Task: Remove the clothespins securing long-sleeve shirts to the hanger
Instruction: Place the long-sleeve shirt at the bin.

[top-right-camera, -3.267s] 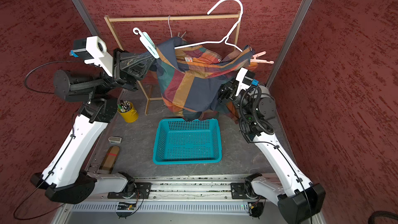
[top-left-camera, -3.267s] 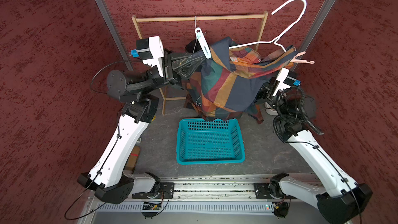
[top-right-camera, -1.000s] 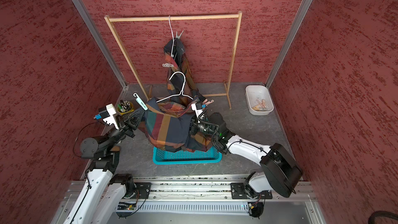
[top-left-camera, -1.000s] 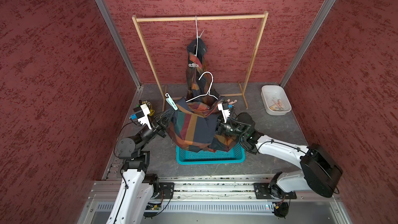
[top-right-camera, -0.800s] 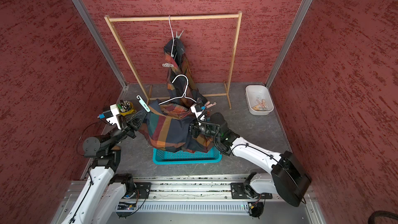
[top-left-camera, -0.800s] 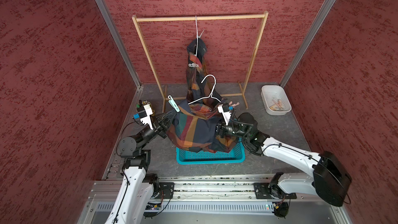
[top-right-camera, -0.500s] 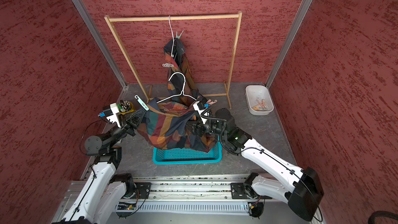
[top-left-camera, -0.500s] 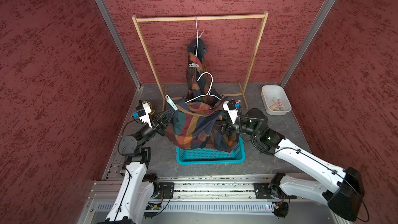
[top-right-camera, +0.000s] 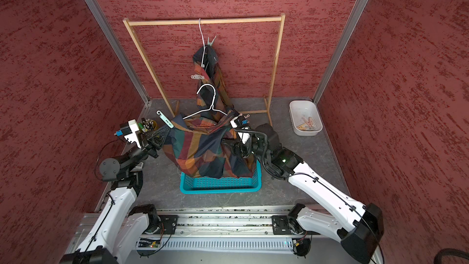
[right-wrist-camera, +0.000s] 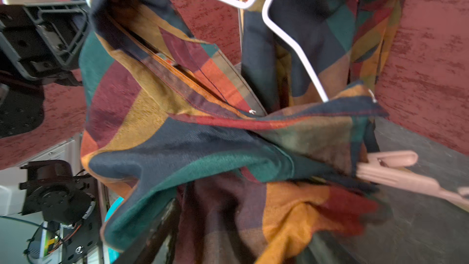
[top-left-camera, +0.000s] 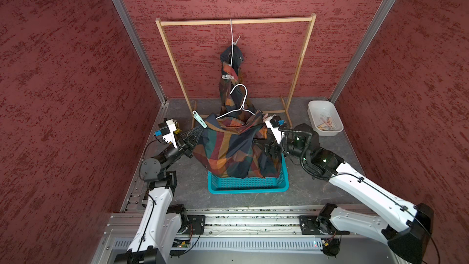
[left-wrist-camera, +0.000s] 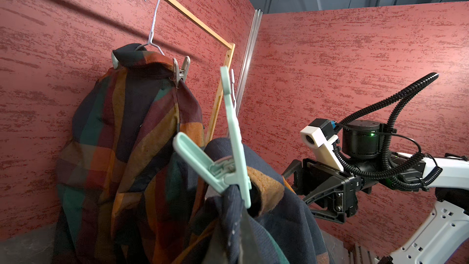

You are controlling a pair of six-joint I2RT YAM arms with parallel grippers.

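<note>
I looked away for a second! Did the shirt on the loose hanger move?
Yes. The shirt came down: it hung above the teal basket, now it drapes into it.

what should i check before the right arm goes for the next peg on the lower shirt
1. Hold: left gripper shut on lower shirt: ok.
2. Ready: right gripper open: ok; clear of cloth: cannot tell.
3. Target: pink clothespin exposed at the shirt's edge: ok.
4. Removed: mint clothespin: not ok, clipped beside the left gripper.
5. Drop zone: lower shirt hangs over teal basket: ok.
6. Removed: grey clothespin on rack shirt: not ok.
</note>
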